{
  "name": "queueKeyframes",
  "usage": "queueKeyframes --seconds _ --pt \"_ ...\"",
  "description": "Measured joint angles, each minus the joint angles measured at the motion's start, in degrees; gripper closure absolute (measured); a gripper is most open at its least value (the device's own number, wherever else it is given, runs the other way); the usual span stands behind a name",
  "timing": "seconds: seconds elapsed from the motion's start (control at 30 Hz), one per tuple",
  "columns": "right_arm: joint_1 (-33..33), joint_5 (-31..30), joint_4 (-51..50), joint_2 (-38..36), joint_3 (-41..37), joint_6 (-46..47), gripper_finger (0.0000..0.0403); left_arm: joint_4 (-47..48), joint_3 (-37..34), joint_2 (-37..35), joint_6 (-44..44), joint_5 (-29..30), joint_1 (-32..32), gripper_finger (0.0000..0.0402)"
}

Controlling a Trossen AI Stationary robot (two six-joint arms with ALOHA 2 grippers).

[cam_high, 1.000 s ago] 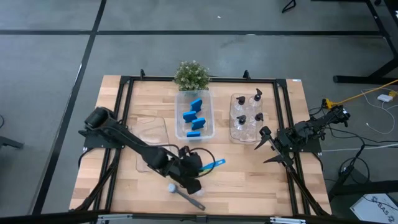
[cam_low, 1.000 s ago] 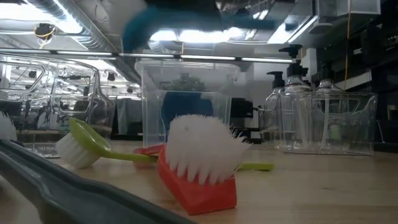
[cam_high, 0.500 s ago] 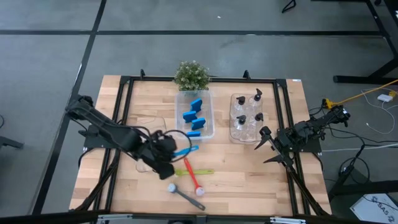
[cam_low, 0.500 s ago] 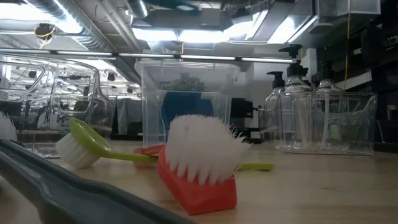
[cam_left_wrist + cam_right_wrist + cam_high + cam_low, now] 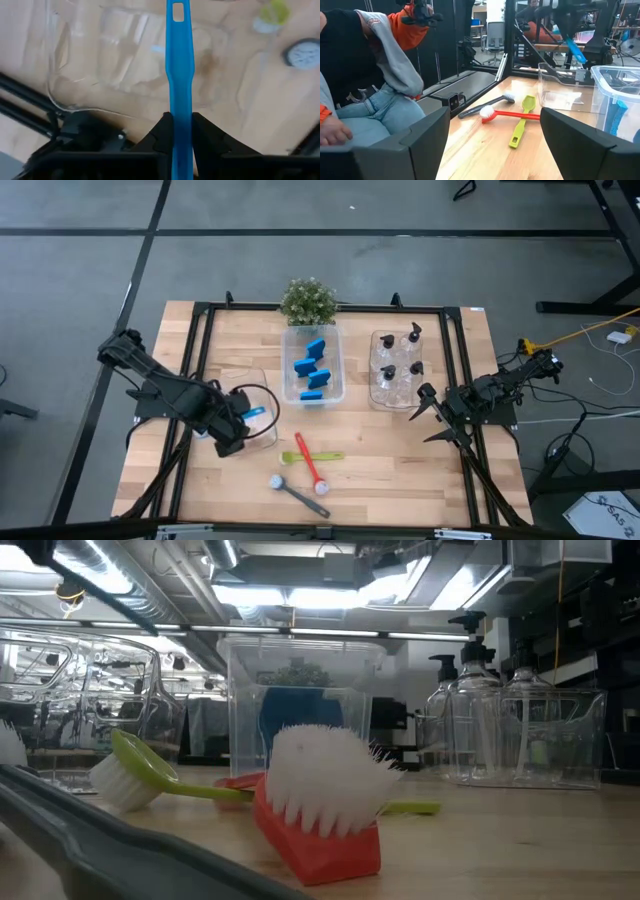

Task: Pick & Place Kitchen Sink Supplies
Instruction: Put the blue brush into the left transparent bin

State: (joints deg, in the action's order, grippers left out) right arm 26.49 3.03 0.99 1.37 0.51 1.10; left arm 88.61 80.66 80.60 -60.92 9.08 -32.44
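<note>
**Gripping a blue brush over the clear bin**

Clamping its fingers on the handle of the blue brush (image 5: 180, 75), the left gripper (image 5: 232, 427) holds it above the empty clear bin (image 5: 248, 415) on the left part of the wooden table (image 5: 400, 470); the handle's hanging hole points out over the bin's floor. The right gripper (image 5: 430, 415) waits near the table's right edge with its fingers spread wide, holding nothing.

On the bare wood toward the front lie three more brushes: the yellow-green brush (image 5: 310, 457) and the red brush (image 5: 308, 464) cross each other, and the grey brush (image 5: 297, 494) lies just in front of them. Blue sponges (image 5: 312, 370) sit in the middle bin (image 5: 337, 360), and pump bottles (image 5: 400, 365) stand in the right bin (image 5: 375, 395). A potted plant (image 5: 308, 300) stands at the far edge behind the middle bin.

A black frame (image 5: 200, 315) rims the table, which stands on a grey floor (image 5: 80, 300) marked with dark lines. Beyond the table's front edge, the right wrist view shows a seated person (image 5: 375, 90) in a grey sleeve and jeans.
</note>
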Motion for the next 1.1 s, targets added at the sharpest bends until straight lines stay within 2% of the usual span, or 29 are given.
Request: queueKeyframes --seconds 0.13,0.5,0.77,0.9,1.1 --pt "0.01 0.00 0.00 0.01 0.01 0.08 0.0095 -0.04 -3.50 -0.02 1.42 -0.20 1.96 0.0363" --pt "-0.01 0.00 0.00 0.02 0.01 -0.01 0.0095 -9.07 -15.84 -1.77 18.74 -4.73 12.92 0.0363" --pt "0.02 0.00 0.00 0.01 0.01 0.09 0.0095 -11.81 -22.64 -5.48 26.43 -5.84 20.33 0.0363" --pt "0.02 0.00 0.00 0.00 0.01 0.06 0.0095 -12.30 -25.50 -6.64 27.55 -5.61 23.93 0.0363" --pt "0.01 0.00 0.00 0.01 0.01 0.09 0.0095 -16.40 -29.47 -6.86 32.95 -7.03 27.38 0.0363"
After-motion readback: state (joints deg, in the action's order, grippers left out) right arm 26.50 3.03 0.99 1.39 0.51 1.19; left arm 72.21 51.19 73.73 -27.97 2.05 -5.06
